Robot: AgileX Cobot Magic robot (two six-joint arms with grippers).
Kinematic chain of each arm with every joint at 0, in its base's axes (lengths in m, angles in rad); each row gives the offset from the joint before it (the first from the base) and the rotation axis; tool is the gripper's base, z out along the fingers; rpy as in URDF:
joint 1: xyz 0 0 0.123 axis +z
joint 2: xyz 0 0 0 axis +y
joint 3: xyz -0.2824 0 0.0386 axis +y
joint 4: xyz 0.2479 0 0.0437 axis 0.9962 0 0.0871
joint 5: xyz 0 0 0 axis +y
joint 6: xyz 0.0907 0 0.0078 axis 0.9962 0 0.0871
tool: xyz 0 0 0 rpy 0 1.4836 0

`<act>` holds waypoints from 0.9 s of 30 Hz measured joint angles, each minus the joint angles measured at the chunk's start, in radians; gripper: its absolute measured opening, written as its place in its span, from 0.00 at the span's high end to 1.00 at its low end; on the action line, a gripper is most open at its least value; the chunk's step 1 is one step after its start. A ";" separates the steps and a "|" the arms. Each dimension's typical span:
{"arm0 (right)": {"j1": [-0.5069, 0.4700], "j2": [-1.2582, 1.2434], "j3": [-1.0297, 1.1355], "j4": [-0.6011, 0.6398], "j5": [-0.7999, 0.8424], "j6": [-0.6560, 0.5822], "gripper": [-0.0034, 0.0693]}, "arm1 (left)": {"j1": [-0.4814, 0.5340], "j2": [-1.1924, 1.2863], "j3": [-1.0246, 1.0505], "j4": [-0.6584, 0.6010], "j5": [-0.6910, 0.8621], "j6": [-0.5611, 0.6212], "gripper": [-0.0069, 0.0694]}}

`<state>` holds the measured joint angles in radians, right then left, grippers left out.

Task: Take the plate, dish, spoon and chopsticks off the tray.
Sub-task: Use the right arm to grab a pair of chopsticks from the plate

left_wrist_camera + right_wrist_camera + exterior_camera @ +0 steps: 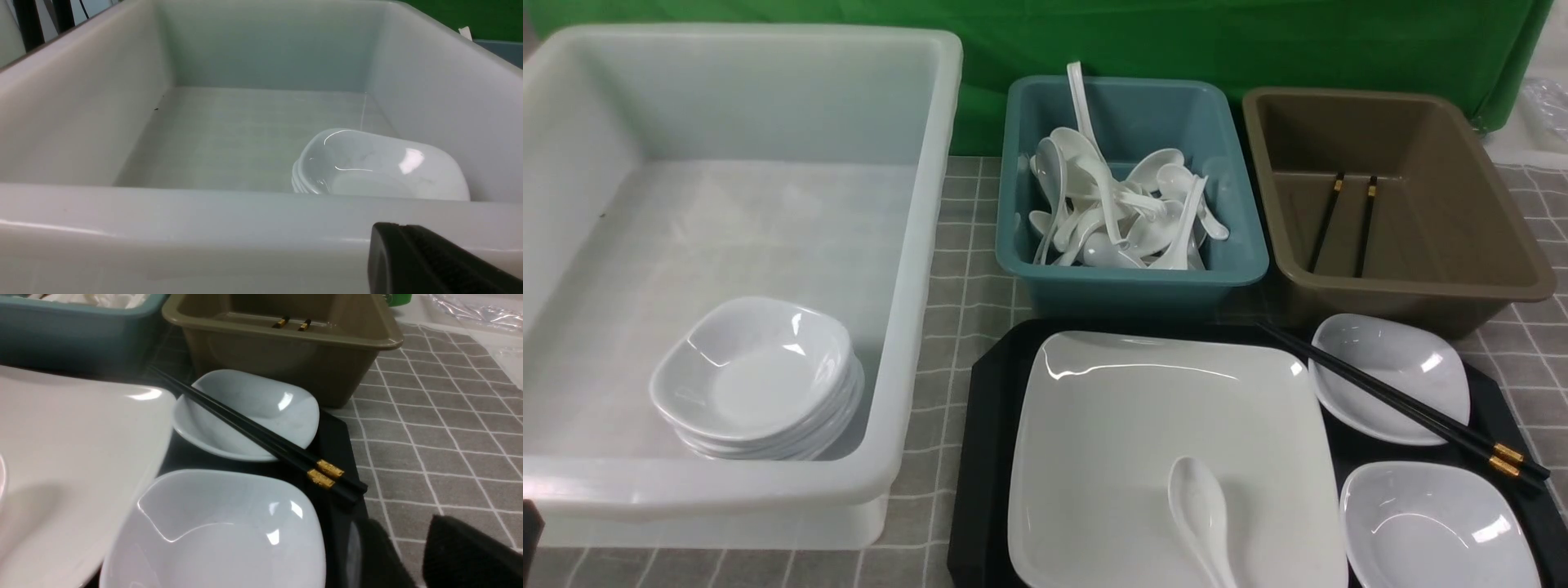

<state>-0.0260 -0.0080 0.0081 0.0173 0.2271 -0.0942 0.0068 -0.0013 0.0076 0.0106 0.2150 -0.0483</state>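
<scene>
Left to right: the tub [915, 245] holds a stack [760, 376] of dishes. The left gripper [392, 245] is closed, with nothing seen in it, just outside the tub's near wall. The teal bin [1131, 282] holds loose spoons [1111, 212]. The tray [988, 457] bears the plate [1143, 425], and the spoon [1201, 514] lies on the plate's near part. The chopsticks [1405, 404] rest across the far dish [1388, 376], beside the near dish [1437, 531]. The brown bin [1462, 269] holds a second pair [1343, 220]. The right gripper [404, 528] is parted and empty, near the tray's right edge.

Risks: lifting the plate first would likely slide the spoon off. The chopsticks are thin and glossy and may roll apart or slip from the jaws. Dragging them could tip the far dish.

Counts: one tub; one stack, its layers too close to count; two bins; loose spoons too tangled to count; one tray, one plate, one spoon and two dishes; two chopstick pairs.
</scene>
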 joint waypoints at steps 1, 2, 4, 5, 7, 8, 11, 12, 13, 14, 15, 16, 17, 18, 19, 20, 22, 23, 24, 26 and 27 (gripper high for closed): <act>0.000 0.000 0.000 0.000 0.000 0.000 0.62 | 0.000 0.000 0.000 0.000 0.000 0.000 0.88; 0.000 0.000 0.000 0.000 0.000 0.000 0.62 | 0.000 0.000 0.000 0.000 0.000 0.000 0.88; 0.000 0.000 0.000 0.000 0.000 0.000 0.62 | 0.000 0.000 0.000 0.000 0.000 0.000 0.88; 0.000 0.000 0.000 0.000 0.000 0.000 0.62 | 0.000 0.000 0.000 0.000 0.000 0.000 0.88; 0.000 0.000 0.000 0.000 0.000 0.000 0.62 | 0.000 0.000 0.000 0.000 0.000 0.000 0.88; 0.000 0.000 0.000 0.000 0.000 0.000 0.62 | 0.000 0.000 0.000 0.000 0.000 0.000 0.88; 0.000 0.000 0.000 0.000 0.000 0.000 0.62 | 0.000 0.000 0.000 -0.011 -0.022 -0.008 0.88; 0.000 0.000 0.000 0.000 0.000 0.000 0.62 | 0.000 0.000 0.000 -0.046 -0.053 -0.032 0.88; 0.000 0.000 0.000 0.000 0.000 0.000 0.62 | 0.000 0.000 0.000 -0.116 -0.114 -0.076 0.88; 0.000 0.000 0.000 0.000 0.000 0.000 0.62 | 0.000 0.000 0.000 -0.185 -0.152 -0.110 0.88; 0.000 0.000 0.000 0.000 0.000 0.000 0.62 | 0.000 0.000 0.000 -0.226 -0.181 -0.142 0.88; 0.000 0.000 0.000 0.000 0.000 0.000 0.62 | 0.000 0.000 0.000 -0.284 -0.228 -0.176 0.88; 0.000 0.000 0.000 0.000 0.000 0.000 0.62 | 0.000 0.000 0.000 -0.319 -0.273 -0.198 0.88; 0.000 0.000 0.000 0.000 0.000 0.000 0.62 | 0.000 0.000 0.000 -0.353 -0.317 -0.221 0.88; 0.000 0.000 0.000 0.000 0.000 0.000 0.62 | 0.000 0.000 0.000 -0.367 -0.362 -0.232 0.88; 0.000 0.000 0.000 0.000 0.000 0.000 0.62 | 0.000 0.000 0.000 -0.369 -0.397 -0.247 0.88; 0.000 0.000 0.000 0.000 0.000 0.000 0.62 | 0.000 0.000 -0.027 -0.348 -0.373 -0.296 0.88; 0.000 0.000 0.000 0.000 0.000 0.000 0.62 | -0.006 0.001 -0.072 -0.306 -0.302 -0.313 0.88; 0.000 0.000 0.000 0.000 0.000 0.000 0.62 | -0.013 0.012 -0.122 -0.261 -0.236 -0.310 0.88; 0.000 0.000 0.000 0.000 0.000 0.000 0.62 | -0.031 0.053 -0.212 -0.195 -0.128 -0.262 0.88; 0.000 0.000 0.000 0.000 0.000 0.000 0.62 | -0.044 0.099 -0.279 -0.171 -0.053 -0.206 0.88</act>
<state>-0.0260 -0.0080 0.0081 0.0173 0.2271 -0.0942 -0.0376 0.0977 -0.2718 -0.1599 0.1621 -0.2543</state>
